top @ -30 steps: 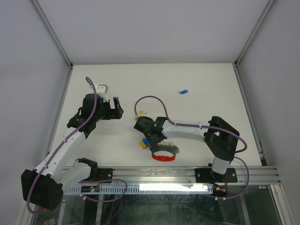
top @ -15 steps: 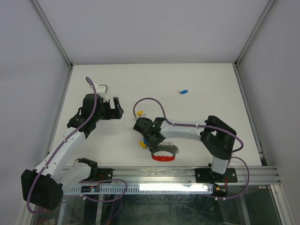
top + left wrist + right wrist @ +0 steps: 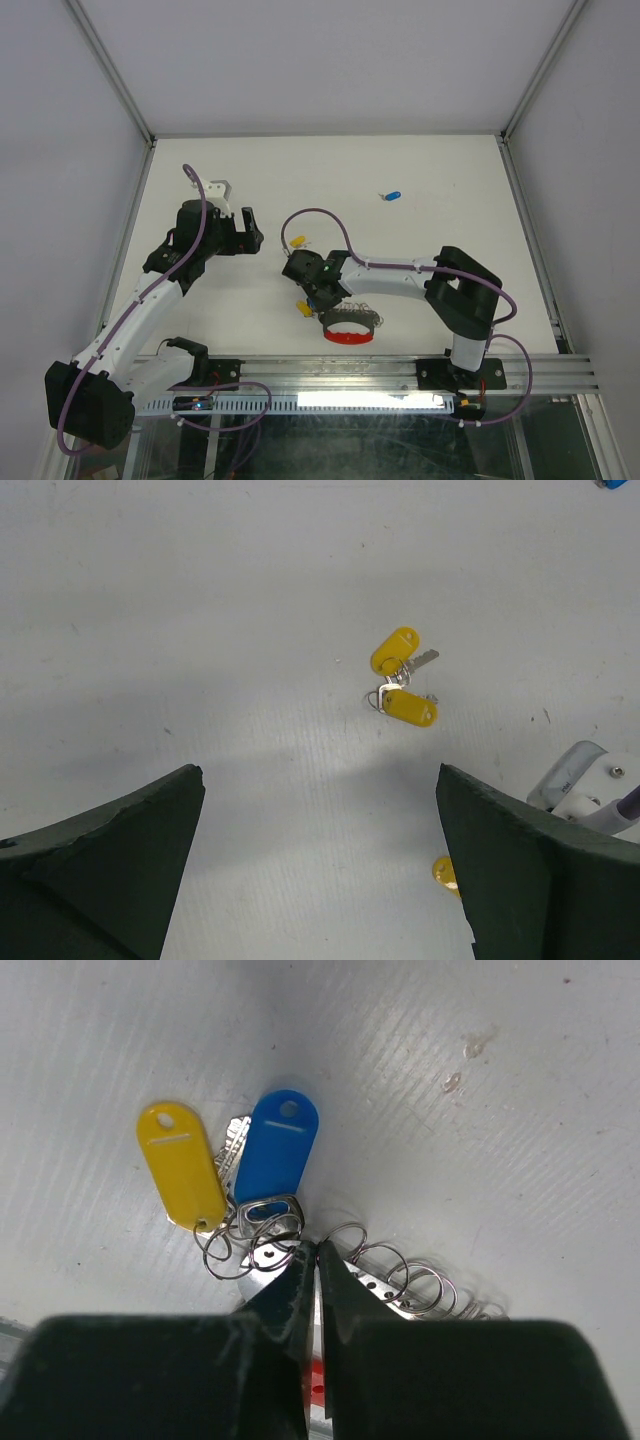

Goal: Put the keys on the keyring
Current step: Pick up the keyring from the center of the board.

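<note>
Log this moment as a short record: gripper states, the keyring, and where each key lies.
keyring: near edge of the table, red strip toward the arm bases
left gripper: open, empty, above the table
right gripper: fingers shut at the keyring's rings; whether they pinch one, cannot tell
keys at keyring: blue-tagged key and yellow-tagged key side by side, touching its rings
loose keys: yellow pair ahead of the left gripper; lone blue key farther out on the right
</note>
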### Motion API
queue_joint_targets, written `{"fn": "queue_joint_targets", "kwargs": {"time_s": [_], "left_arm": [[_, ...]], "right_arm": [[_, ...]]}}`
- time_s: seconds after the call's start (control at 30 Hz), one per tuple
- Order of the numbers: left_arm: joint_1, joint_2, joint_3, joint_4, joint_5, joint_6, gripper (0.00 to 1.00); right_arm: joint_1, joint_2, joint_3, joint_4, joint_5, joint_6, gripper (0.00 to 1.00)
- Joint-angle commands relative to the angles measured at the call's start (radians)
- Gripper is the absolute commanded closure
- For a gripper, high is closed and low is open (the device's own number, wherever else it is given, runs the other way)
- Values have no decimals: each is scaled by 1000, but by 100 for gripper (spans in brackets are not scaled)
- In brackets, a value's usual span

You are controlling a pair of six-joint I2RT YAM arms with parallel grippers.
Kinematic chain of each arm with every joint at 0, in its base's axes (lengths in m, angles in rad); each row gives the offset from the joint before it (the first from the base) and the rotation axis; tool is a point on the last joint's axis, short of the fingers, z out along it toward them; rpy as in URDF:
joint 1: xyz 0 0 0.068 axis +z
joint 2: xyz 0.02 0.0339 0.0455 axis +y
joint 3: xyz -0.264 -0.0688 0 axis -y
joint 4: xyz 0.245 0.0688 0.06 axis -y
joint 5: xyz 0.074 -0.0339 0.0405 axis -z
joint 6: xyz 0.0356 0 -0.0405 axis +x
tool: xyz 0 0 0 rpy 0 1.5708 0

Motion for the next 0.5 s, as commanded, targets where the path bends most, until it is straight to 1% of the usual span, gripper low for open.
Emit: {"fn": "queue_joint_targets", "kwargs": {"time_s": [0.0,0.23,0.47], "left_arm": [[5,-7,4,49,24,-1,1],[5,-2,5,49,23,-1,1],[5,-3,5,49,24,-2,1]], "right_arm": [[4,12,17,25,15,-3,100],[4,-47,-3,38,42,12,100],[-18,-140,-76,137,-9,34,100]]}}
